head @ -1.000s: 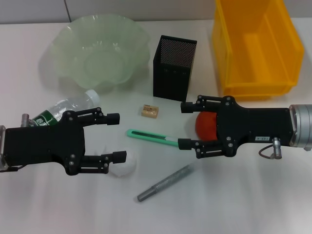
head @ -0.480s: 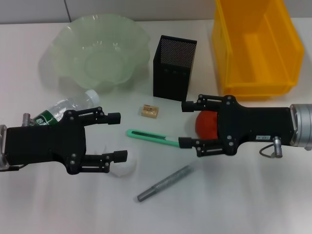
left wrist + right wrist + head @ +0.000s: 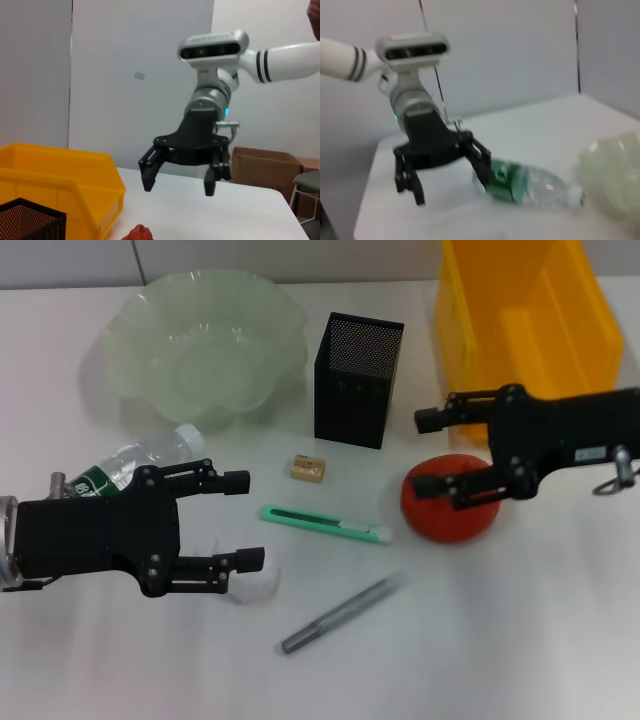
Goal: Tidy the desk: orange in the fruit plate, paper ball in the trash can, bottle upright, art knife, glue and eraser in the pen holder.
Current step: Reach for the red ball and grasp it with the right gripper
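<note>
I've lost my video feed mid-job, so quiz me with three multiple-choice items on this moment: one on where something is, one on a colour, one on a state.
1. Where does the art knife lie?
A. in the pen holder
B. on the desk between the two grippers
C. in the yellow bin

2. What colour is the fruit plate?
A. pale green
B. red
C. black

3. How is the bottle?
A. upright beside the plate
B. inside the bin
C. lying on its side

Answers:
1. B: it lies flat on the desk, with the left gripper on one side and the right gripper on the other.
2. A: its wavy rim shows translucent green.
3. C: it lies on the desk with its cap toward the plate.
</note>
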